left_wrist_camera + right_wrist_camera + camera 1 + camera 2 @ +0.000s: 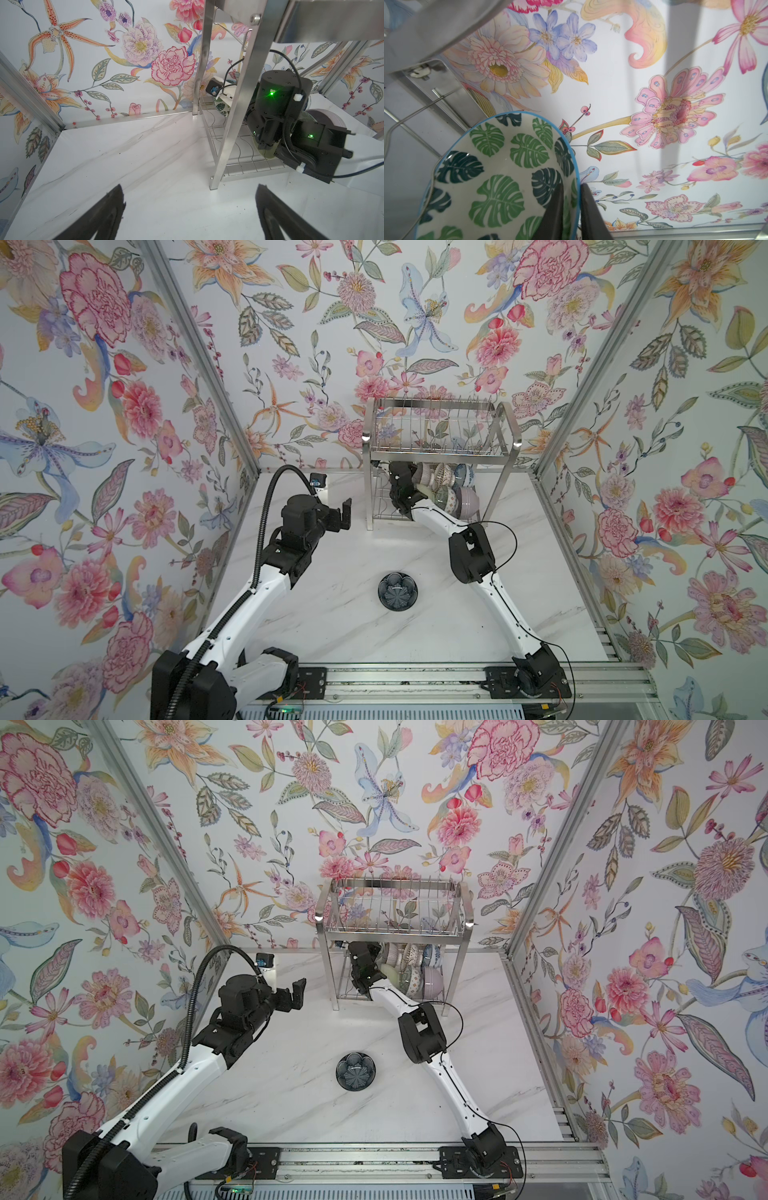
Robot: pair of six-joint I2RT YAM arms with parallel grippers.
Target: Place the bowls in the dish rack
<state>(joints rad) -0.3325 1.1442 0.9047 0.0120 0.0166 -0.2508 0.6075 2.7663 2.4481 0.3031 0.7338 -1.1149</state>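
Green leaf bowl (500, 176) is being set in dish rack (440, 455) lower tier by right gripper (572, 187), jaws narrow astride rim; grip can't be told. Opening is best being done slowly. Left gripper (344, 516) is being held wide, empty.

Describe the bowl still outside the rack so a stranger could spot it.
Find the steel dish rack at the back wall, then come forward to the middle of the white marble table. The navy bowl sits there alone, upright, petal-patterned inside; the other bowls visible are inside the rack's lower tier.
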